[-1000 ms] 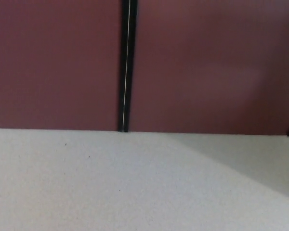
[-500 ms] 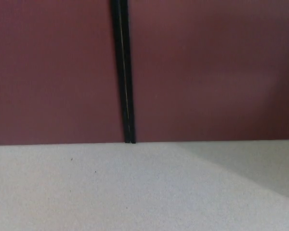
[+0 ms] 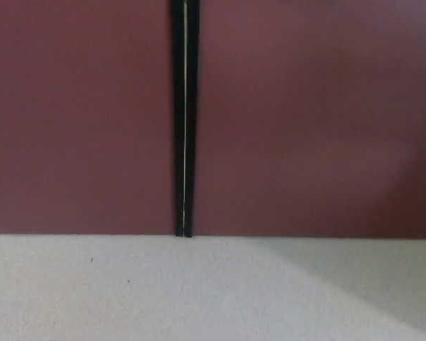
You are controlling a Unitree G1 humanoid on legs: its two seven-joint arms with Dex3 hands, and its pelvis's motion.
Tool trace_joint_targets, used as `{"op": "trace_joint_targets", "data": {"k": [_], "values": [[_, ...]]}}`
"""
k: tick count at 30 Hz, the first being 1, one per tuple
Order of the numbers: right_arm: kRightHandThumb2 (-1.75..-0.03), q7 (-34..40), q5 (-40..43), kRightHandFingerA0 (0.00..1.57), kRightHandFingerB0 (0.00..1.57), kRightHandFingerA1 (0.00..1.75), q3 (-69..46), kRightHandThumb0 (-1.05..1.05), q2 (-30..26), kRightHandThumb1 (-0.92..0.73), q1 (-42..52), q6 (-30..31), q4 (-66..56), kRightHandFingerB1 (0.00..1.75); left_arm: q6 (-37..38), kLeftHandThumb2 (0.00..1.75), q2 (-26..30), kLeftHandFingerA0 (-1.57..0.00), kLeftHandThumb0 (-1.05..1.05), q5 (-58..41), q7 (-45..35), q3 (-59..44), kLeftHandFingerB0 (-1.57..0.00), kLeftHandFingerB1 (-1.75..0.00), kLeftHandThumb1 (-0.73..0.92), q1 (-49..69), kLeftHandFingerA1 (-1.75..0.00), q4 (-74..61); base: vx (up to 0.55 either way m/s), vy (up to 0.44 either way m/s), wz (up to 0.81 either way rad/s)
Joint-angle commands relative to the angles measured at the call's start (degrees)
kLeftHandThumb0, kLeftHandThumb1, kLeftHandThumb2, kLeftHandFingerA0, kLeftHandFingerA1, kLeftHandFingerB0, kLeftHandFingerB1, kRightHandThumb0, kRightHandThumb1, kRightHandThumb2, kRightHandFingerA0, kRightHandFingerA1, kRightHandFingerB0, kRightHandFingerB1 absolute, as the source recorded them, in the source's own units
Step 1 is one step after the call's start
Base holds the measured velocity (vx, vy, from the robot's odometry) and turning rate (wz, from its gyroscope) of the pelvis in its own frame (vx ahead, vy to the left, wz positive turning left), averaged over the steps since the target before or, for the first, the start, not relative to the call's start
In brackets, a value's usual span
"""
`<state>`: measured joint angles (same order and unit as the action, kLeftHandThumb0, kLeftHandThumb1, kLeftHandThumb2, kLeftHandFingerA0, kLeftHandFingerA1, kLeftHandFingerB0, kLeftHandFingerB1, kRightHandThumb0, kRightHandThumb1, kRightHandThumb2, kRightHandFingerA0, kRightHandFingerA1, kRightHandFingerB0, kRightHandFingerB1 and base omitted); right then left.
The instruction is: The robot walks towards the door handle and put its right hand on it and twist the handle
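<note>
Two dark red door panels (image 3: 305, 114) fill the upper frame, a black vertical seam (image 3: 184, 121) between them just left of centre, pale speckled floor (image 3: 128, 298) below; no handle or robot hand shows.

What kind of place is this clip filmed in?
Probably indoors, facing the bottom of a pair of dark red doors that meet at a black seam, above a pale speckled floor. No handle or robot hand is in view.
</note>
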<state>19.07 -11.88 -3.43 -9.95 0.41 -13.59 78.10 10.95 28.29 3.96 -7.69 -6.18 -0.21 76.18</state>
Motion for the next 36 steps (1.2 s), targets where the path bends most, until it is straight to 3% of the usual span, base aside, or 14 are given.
{"op": "trace_joint_targets", "data": {"k": [1, 17, 36], "values": [[-0.59, -0.3, -0.2, 0.68, 0.57, 0.50, 0.0, -0.32, 0.0, -0.60, 0.6, 0.9, 0.2, 0.41, 0.6, 0.58, -0.2, -0.64, -0.27, 0.5, -0.2, -0.1, -0.43, -0.37, 0.57, 0.7, -0.47, 0.2, 0.14, 0.064, 0.05], [-0.59, -1.9, -0.9, 0.67, 0.55, 0.48, 0.8, -0.34, 0.3, -0.60, 1.5, 0.5, 0.0, 0.41, 0.9, 0.58, 0.1, -0.65, -0.27, 1.4, 0.5, 1.1, -0.46, -0.38, 0.57, 1.1, -0.47, 0.2, 0.18, -0.003, 0.03], [-0.59, -2.1, -1.2, 0.67, 0.57, 0.48, 1.0, -0.34, 1.1, -0.61, 1.7, 1.3, 0.1, 0.42, 1.3, 0.58, 0.3, -0.67, -0.27, 1.7, 0.8, 1.7, -0.48, -0.39, 0.57, 1.1, -0.48, 0.1, 0.22, 0.109, 0.02]]}}
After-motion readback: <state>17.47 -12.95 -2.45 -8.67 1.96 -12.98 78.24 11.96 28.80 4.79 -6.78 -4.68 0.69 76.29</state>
